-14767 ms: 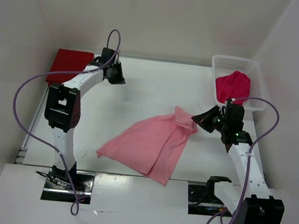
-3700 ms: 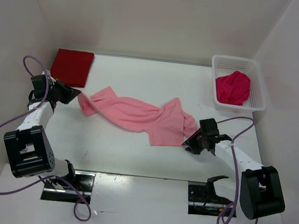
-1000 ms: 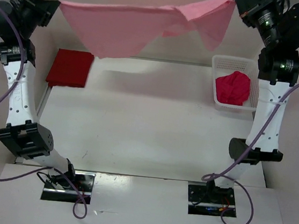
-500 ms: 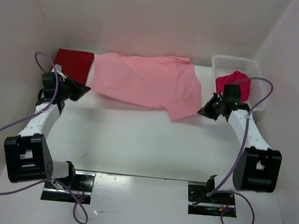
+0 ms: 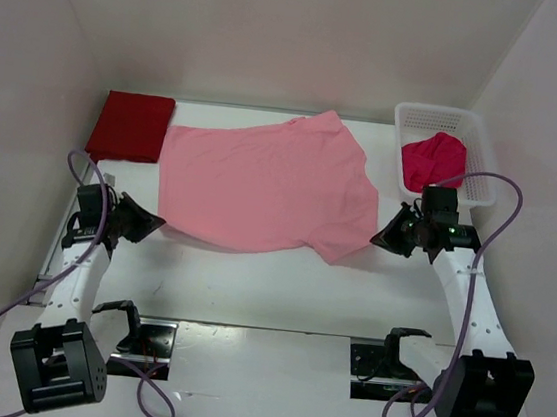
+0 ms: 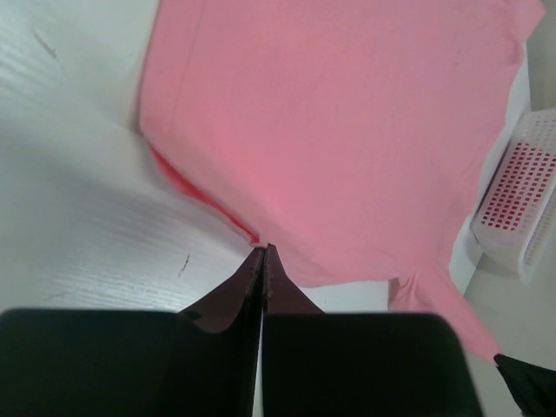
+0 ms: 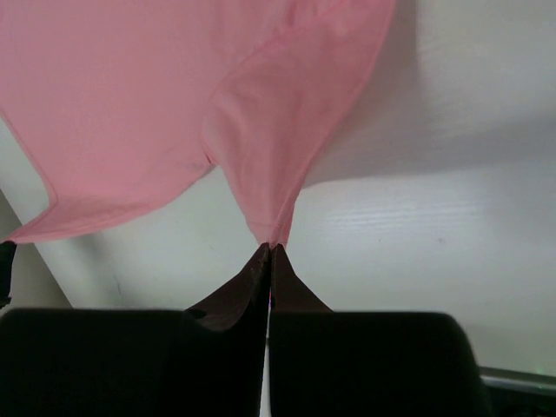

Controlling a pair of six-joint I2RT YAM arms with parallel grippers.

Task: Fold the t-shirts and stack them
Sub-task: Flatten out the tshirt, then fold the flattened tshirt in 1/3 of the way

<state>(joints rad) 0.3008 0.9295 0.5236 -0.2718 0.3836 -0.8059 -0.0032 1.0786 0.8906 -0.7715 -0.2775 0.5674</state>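
Note:
The light pink t-shirt (image 5: 267, 179) lies spread nearly flat across the middle of the table. My left gripper (image 5: 156, 222) pinches its near left corner, jaws shut on the hem (image 6: 252, 236). My right gripper (image 5: 380, 238) is shut on the tip of a sleeve (image 7: 276, 234) at the shirt's near right side. A dark red t-shirt (image 5: 132, 126) lies folded at the far left. The magenta-crimson t-shirt (image 5: 433, 161) sits crumpled in the white basket (image 5: 478, 151).
The white mesh basket (image 6: 517, 204) stands at the far right corner by the wall. Walls close in the table on the left, back and right. Both arm bases and their cables sit at the near edge.
Both grippers have pulled toward the near edge with the pink shirt, which now lies smoother and flatter on the table. A second ago it hung stretched high in the air.

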